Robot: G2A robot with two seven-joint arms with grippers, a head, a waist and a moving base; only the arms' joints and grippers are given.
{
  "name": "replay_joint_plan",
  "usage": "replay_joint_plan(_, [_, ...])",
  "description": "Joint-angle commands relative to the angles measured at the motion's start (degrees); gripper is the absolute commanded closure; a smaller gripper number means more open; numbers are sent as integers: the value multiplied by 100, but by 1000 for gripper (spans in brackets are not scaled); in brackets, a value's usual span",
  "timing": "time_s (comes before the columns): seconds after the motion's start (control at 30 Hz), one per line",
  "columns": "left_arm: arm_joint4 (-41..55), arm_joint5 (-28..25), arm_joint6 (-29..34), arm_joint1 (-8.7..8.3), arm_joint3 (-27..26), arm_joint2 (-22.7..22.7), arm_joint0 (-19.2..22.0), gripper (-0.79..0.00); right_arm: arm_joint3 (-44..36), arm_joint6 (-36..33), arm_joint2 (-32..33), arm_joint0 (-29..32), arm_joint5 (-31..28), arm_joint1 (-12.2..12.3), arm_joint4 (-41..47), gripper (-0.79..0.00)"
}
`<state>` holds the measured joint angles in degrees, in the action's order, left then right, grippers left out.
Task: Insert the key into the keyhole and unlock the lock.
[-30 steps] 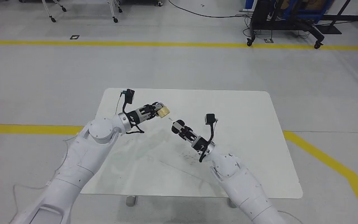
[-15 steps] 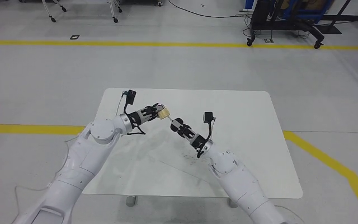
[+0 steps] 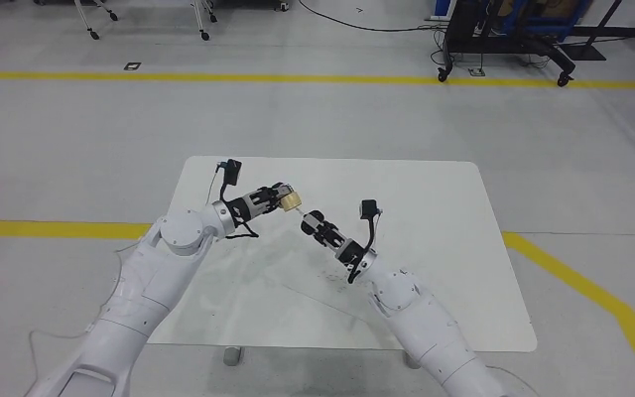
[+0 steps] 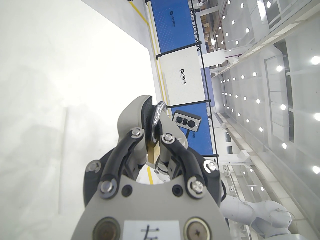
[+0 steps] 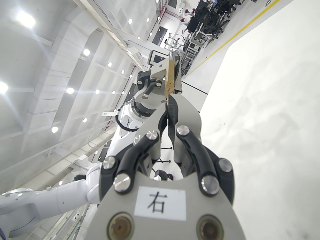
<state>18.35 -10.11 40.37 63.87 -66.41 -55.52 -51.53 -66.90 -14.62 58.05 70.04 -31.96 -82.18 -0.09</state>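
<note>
The right tool (image 5: 170, 101) is clenched on the key (image 3: 301, 211), fingers pressed together. The key's tip meets the bottom face of the brass lock (image 5: 170, 76); whether it has entered the keyhole cannot be told. The left tool (image 4: 155, 116) grips the lock by its silver shackle (image 4: 158, 108), in the air above the white counter (image 3: 437, 258). Beyond, a yellow line (image 3: 298, 77) crosses the grey floor (image 3: 119, 129).
</note>
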Motion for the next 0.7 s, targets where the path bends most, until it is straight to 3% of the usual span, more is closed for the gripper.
replay_joint_plan(0.0, [-13, -2, 13, 9, 0, -5, 0, 0, 29, 55, -9, -27, 37, -11, -3, 0])
replay_joint_plan(0.67, [-34, 111, 117, 101, 15, -63, -49, 0, 2, 401, -145, -62, 160, -87, -293, 0])
